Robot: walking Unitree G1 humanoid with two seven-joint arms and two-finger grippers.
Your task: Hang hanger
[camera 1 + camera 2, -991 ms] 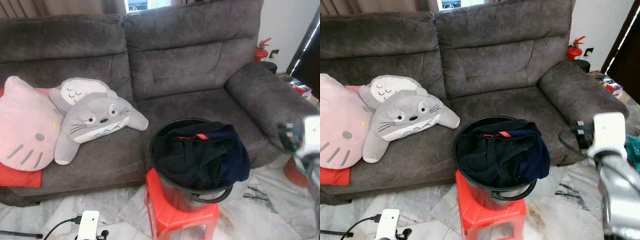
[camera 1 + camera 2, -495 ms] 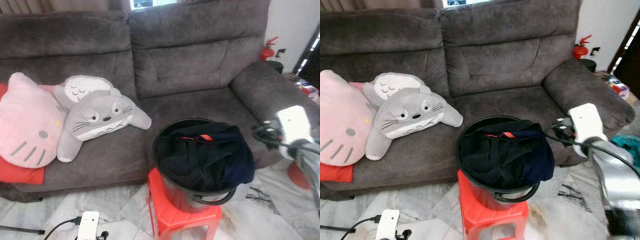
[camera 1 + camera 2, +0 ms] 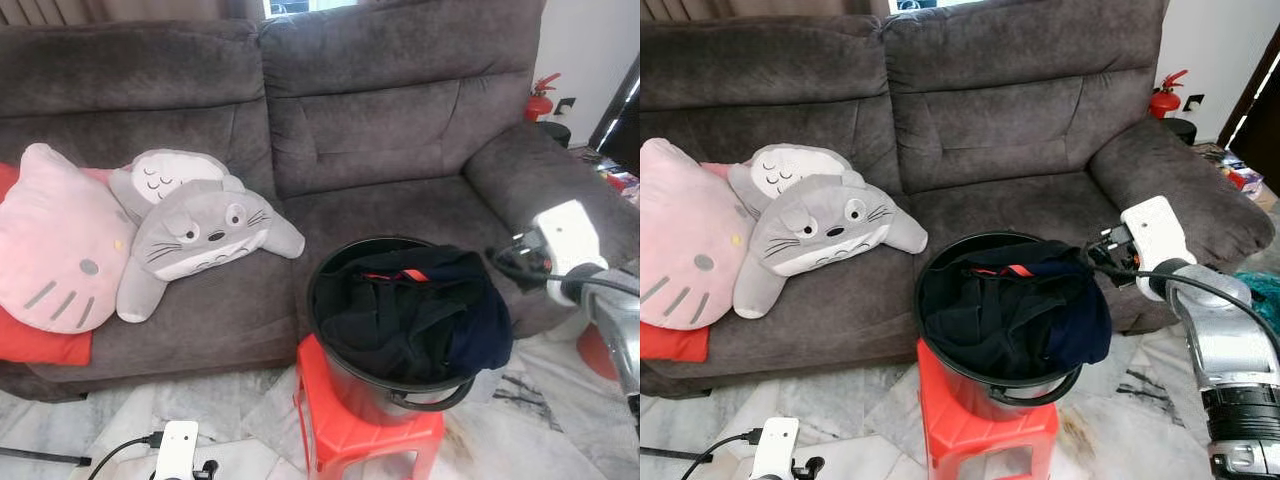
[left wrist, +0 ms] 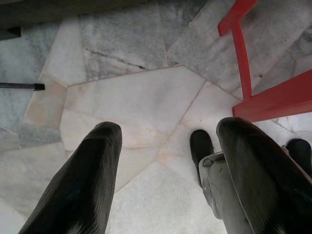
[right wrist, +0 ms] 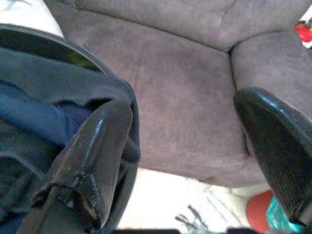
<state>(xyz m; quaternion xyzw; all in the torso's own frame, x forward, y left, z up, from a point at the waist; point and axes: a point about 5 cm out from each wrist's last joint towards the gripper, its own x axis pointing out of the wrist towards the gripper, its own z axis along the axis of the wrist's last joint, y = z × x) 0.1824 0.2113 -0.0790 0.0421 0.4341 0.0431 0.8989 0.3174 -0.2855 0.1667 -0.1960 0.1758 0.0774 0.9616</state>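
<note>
Beside the bucket (image 3: 1000, 385) of dark clothes (image 3: 1010, 315), the right gripper (image 5: 190, 161) fingers (image 5: 97, 156) gape wide, seemingly holding nothing.

The right hand (image 5: 183, 161) is raised forward with its fingers spread wide, and the left hand (image 4: 168, 175) hangs low, fingers apart.

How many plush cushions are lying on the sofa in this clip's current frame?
3, all on the sofa's left seat: a pink cat-face cushion at the far left, a grey plush beside it, and a lighter grey plush tucked behind that one. Others may be hidden behind them.
</note>
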